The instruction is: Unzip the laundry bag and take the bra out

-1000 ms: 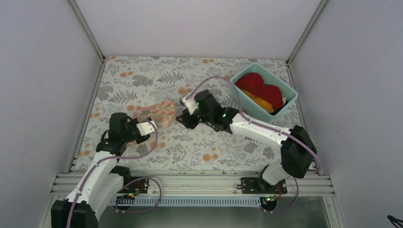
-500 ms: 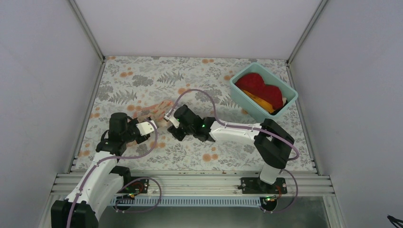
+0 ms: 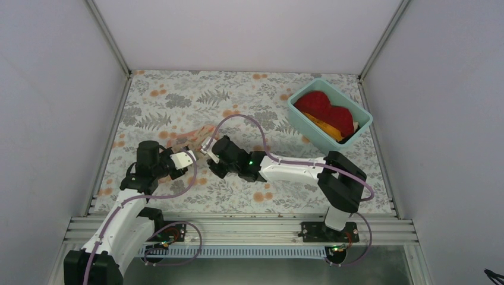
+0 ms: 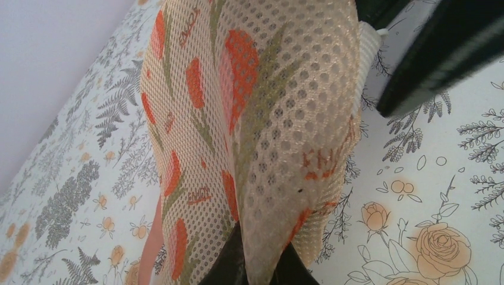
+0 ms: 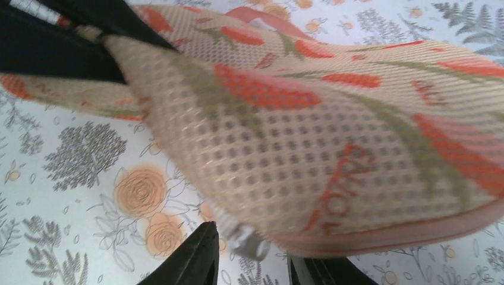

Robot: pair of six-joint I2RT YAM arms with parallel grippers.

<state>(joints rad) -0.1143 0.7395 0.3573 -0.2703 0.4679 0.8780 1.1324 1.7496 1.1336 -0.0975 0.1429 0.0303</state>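
Bag: a peach-pink mesh laundry bag (image 4: 255, 119), open honeycomb weave, printed with red-orange flowers and olive stems, with a smooth pink band along its edge.
Bag shape: a rounded, domed pouch whose surface curves like a shell.
Bag position: at the left middle of the table, one end pinched and raised, between the two arms.
Bag contents: the weave hides the inside; I cannot tell what it holds.
Left gripper (image 4: 261, 270): black fingers pressed together on a fold of the mesh at the bag's near end.
Right gripper (image 5: 249, 261): black fingers stand apart at the bag's other end, just under its pink edge.
Tab: a small white ribbed tab (image 5: 246, 243) hangs from the bag's edge, between the right fingers; a gap shows on either side of it.
Tub: a teal plastic rectangular tub (image 3: 309, 127) at the far right corner, well apart from the bag.
Tub contents: a soft red cloth (image 3: 324, 107) heaped on top, and an orange cloth (image 3: 325, 127) beside it against the near wall.
Table: a flat pale tablecloth (image 3: 178, 101) printed with grey ferns and orange roses.
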